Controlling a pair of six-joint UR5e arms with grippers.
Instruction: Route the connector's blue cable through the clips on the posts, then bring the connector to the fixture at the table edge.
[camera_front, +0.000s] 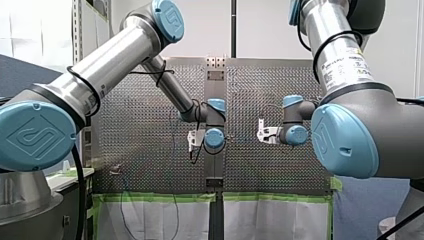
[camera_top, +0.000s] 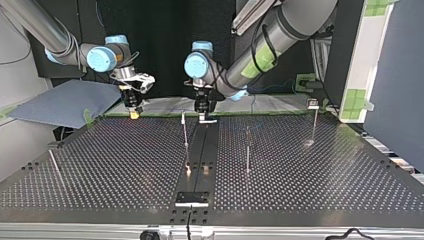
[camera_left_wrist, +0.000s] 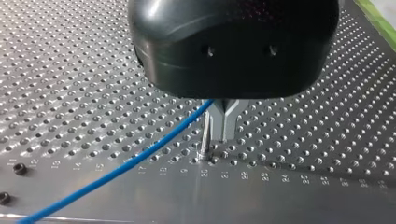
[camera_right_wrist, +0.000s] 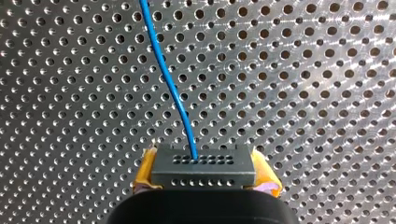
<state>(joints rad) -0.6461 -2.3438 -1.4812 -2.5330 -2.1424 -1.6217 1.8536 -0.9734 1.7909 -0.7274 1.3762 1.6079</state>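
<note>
In the right wrist view my right gripper is shut on the grey connector, its yellow pads pressing both ends. The blue cable leaves the connector's face and runs away over the perforated table. My left gripper, black with metal fingers, is shut on the blue cable just above the table, close beside a thin post. In the top view my right gripper hangs at the far left and my left gripper near the far middle. The fixture sits at the near edge.
Thin posts stand on the table: one by the centre strip, one right of it, one with a clip at the far right, and a leaning one at the near left. A grey mat lies past the far left edge.
</note>
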